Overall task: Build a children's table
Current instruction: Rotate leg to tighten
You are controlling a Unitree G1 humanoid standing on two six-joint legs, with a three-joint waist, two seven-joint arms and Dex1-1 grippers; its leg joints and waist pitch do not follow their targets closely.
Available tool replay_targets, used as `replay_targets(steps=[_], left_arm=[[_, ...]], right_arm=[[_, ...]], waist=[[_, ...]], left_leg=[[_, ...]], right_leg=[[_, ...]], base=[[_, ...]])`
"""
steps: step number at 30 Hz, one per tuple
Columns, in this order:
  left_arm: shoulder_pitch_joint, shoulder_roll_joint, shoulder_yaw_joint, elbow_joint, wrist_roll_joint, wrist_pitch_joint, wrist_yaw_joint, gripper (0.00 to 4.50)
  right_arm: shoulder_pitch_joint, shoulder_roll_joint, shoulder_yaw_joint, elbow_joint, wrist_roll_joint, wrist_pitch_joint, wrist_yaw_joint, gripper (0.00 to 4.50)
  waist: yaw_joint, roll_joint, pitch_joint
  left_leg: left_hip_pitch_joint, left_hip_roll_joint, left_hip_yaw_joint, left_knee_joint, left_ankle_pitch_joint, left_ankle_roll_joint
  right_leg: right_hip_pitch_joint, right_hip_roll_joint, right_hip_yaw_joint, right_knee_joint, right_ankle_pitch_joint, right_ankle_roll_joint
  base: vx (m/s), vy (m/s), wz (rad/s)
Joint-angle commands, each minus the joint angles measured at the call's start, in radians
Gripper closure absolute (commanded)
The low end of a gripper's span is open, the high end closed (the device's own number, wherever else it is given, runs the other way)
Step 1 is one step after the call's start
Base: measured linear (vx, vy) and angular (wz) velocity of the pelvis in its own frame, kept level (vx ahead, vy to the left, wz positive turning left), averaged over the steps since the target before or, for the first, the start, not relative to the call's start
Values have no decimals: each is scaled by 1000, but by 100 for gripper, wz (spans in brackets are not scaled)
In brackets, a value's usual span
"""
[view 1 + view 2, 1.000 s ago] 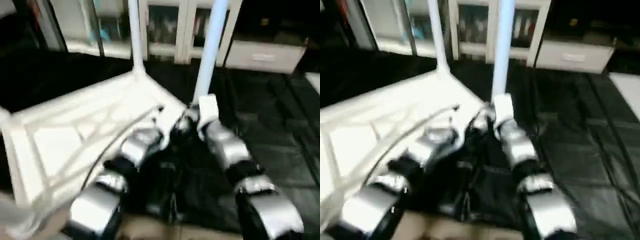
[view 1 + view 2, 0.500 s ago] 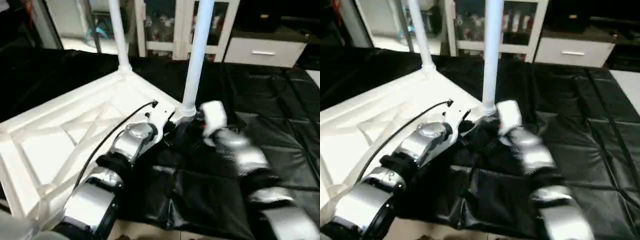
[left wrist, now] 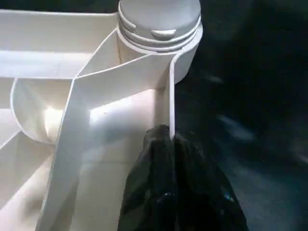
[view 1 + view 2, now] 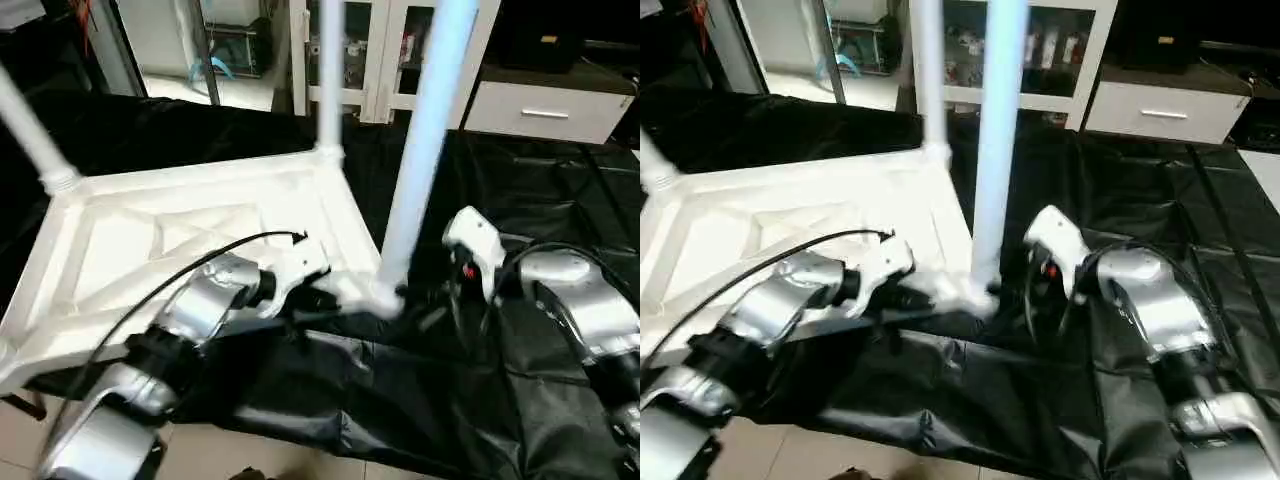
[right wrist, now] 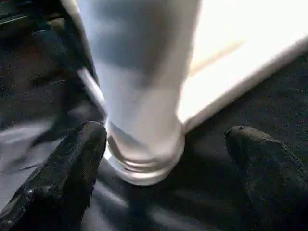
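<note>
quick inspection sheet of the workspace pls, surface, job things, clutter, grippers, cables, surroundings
surface: black sheet, creased, spread over the floor; bare pale floor at the near edge.
job's things: white tabletop lying underside up, ribs showing; three legs in view standing in corner sockets, the near leg by the grippers, the far leg, the left leg.
clutter: nothing seen.
grippers: left gripper shut, pinching the tabletop's rim wall near the near leg's socket; right gripper open, fingers apart on either side of the near leg's base, not touching it.
cables: black cable arching over the left forearm; black cable loop at the right wrist.
surroundings: white cabinet with glass doors and white drawer unit behind.
</note>
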Motion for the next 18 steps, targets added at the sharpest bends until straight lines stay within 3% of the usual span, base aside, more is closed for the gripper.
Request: replay_targets(steps=[1,5,10,11,13,15,17,18], left_arm=[[20,1,-52,-18,14,20,-52,450],[25,3,-49,-52,26,53,-41,450],[33,8,-54,-78,23,69,-43,450],[35,8,-55,-83,23,74,-41,450],[38,11,-55,-96,20,83,-39,450],[39,11,-53,-102,19,91,-39,450],[39,9,-52,-106,21,97,-41,450],[39,8,-52,-107,22,98,-41,450]], right_arm=[[6,-13,23,-39,15,19,44,17],[12,-14,65,-46,-16,10,93,17],[-14,16,76,3,-45,-15,74,17],[-23,27,77,16,-46,-18,65,17],[-33,37,76,20,-33,-7,62,33],[-41,43,74,27,-28,-4,63,55],[-50,44,74,37,-27,-3,66,70],[-53,44,75,39,-28,-4,67,80]], waist=[[-1,-9,-63],[1,-14,-62],[1,-16,-63],[1,-25,-64],[0,-16,-64],[-1,-14,-64],[-4,-25,-64],[-4,-21,-63]], left_leg=[[19,54,-22,-78,-267,35],[17,52,-22,-77,-266,35],[15,51,-24,-77,-244,32],[15,50,-23,-75,-239,35],[15,51,-24,-74,-228,39],[15,50,-23,-75,-228,39],[14,49,-22,-75,-232,40],[15,49,-23,-75,-232,40]], right_leg=[[42,-57,41,-54,-254,-238],[43,-60,41,-56,-283,-236],[43,-60,41,-57,-287,-228],[43,-61,40,-57,-284,-229],[42,-60,40,-54,-271,-234],[42,-58,40,-53,-262,-237],[44,-57,39,-54,-269,-235],[44,-60,40,-54,-282,-232]], base=[[0,0,0],[0,0,0],[0,0,0],[0,0,0],[0,0,0],[0,0,0],[0,0,0],[0,0,0]])
